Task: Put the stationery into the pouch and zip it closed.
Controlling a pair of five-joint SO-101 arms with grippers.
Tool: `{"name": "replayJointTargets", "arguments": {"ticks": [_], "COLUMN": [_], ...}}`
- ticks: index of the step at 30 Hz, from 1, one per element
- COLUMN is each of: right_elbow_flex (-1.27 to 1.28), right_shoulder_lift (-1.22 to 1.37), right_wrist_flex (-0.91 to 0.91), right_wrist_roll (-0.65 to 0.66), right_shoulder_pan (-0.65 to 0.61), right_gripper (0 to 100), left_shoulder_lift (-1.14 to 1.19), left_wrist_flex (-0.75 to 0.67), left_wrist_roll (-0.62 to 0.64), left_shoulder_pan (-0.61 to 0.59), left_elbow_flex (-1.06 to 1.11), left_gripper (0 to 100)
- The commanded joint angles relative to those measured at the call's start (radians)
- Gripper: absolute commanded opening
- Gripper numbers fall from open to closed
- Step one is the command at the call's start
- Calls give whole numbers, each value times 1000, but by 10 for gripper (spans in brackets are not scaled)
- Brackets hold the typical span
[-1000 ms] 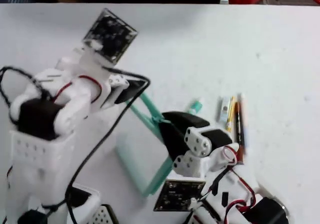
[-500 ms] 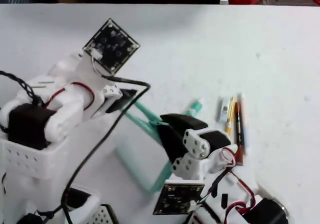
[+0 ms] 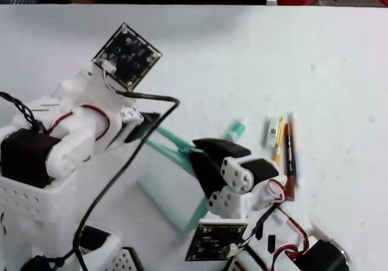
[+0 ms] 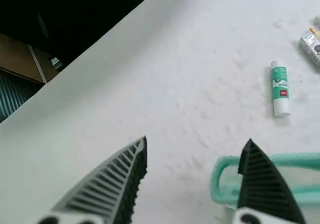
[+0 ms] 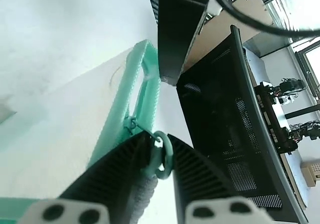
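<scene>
Now right gripper [image 5: 159, 143] pinched shut on zip pull [image 5: 163, 160] of pouch [image 5: 131, 91]; left gripper [image 4: 195, 144] wide open, w/ nothing held, nr pouch end.

Bright, even light on a white table [image 3: 254, 59], with a dark room behind it.
The table top is strongly lit, probably from above, and looks almost washed out in the high view. The shadows under the arms and beside the pouch [image 3: 170, 189] are soft and pale. In the right wrist view, daylight glares through a window [image 5: 295, 13].
</scene>
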Motion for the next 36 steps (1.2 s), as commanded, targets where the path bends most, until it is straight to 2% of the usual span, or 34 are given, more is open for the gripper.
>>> {"name": "replayJointTargets", "arguments": {"ticks": [1,10,16,20,22,25,27,29,33,36], "right_elbow_flex": [6,6,2,2,-3,-5,-3,-5,0,2], "right_shoulder_lift": [7,5,4,4,4,4,4,1,-91,-186], "right_wrist_flex": [8,10,10,5,-4,-16,-1,38,137,177], "right_wrist_roll": [8,8,8,8,6,12,12,15,94,120], "right_shoulder_pan": [12,12,12,5,5,19,41,62,113,133], "right_gripper": [19,19,19,19,19,19,19,19,19,19], "left_shoulder_lift": [-71,-59,81,160,186,206,209,213,216,216], "left_wrist_flex": [31,20,11,-6,-5,25,38,28,-32,-40], "left_wrist_roll": [38,41,-12,-23,-43,-115,-118,-120,-115,-120], "left_shoulder_pan": [56,53,33,33,47,65,56,19,-96,-134], "left_elbow_flex": [-97,-17,109,110,104,74,57,48,60,58], "left_gripper": [301,298,298,296,234,1,59,13,22,23]}}
